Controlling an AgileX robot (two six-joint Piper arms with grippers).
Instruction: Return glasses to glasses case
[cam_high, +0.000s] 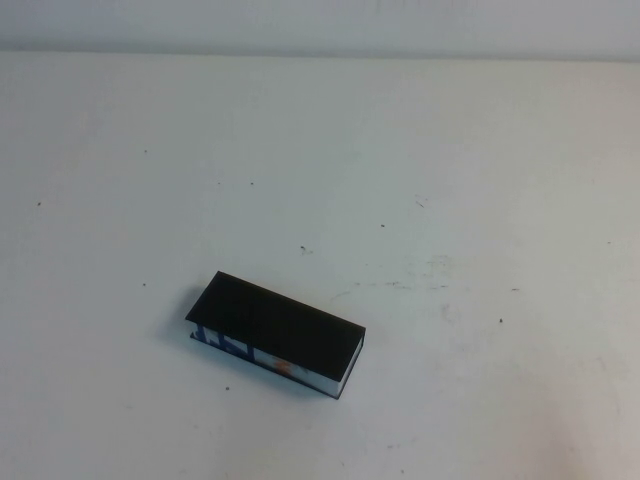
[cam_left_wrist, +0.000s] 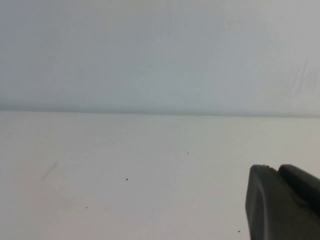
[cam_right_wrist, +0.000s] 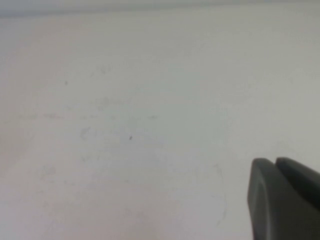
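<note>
White surface (cam_high: 480, 150), closed glasses case (cam_high: 278, 333) at 7 o'clock, lid down.
L gripper (cam_left_wrist: 285, 205) & R gripper (cam_right_wrist: 285, 197) off-table; fingers together, holding nothing.

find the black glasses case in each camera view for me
High view: the black rectangular glasses case, lid shut, lies left of centre in the lower half, on the speckled white table.
Left wrist view: not in it; only the left pincer over the table.
Right wrist view: not in it; only the right pincer.
Shared landmark: the table.
</note>
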